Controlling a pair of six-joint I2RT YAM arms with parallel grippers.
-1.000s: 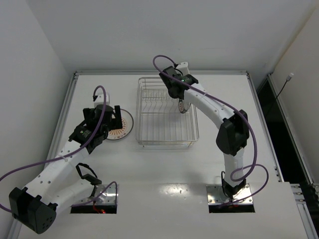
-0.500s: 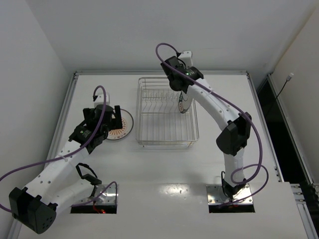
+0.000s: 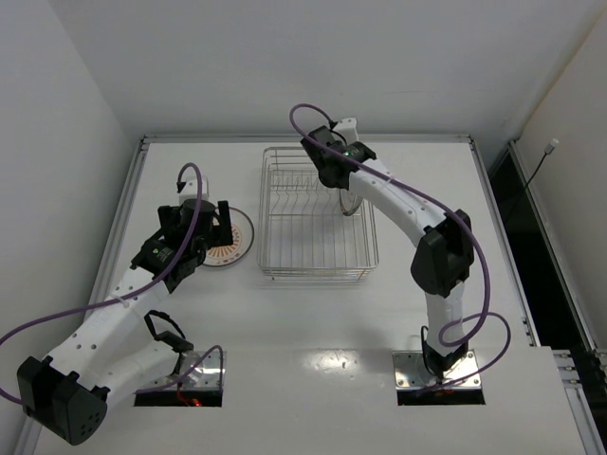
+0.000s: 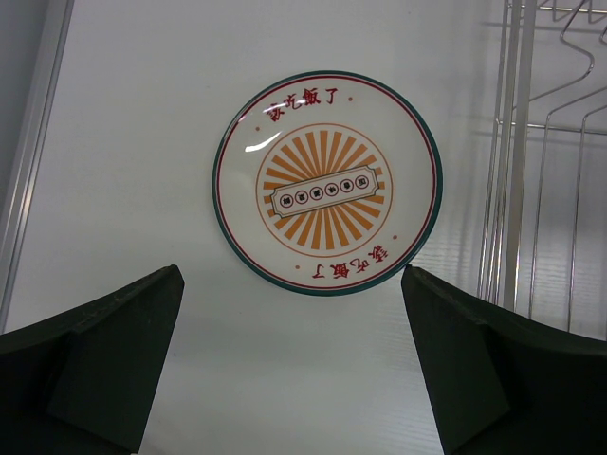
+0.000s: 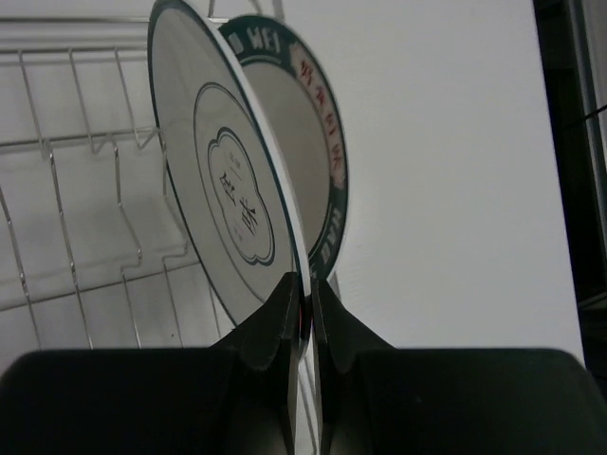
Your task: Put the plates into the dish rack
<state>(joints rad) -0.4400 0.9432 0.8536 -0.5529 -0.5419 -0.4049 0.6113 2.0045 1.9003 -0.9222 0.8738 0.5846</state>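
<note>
Dish rack, 3 o'clock side: teal-ring plate upright, thin-circle plate pinched by right gripper beside it. Left gripper wide over sunburst plate.

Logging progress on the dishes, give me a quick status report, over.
Left gripper open above the sunburst plate, flat on the table. Right gripper shut on the thin-circled plate at the rack, beside the teal-ringed plate. No obstacle seen.

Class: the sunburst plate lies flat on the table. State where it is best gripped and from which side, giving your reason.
Probably its near rim, approached steeply from above: the sunburst plate lies flat and face up, so only the thin edge offers a pinch.
</note>
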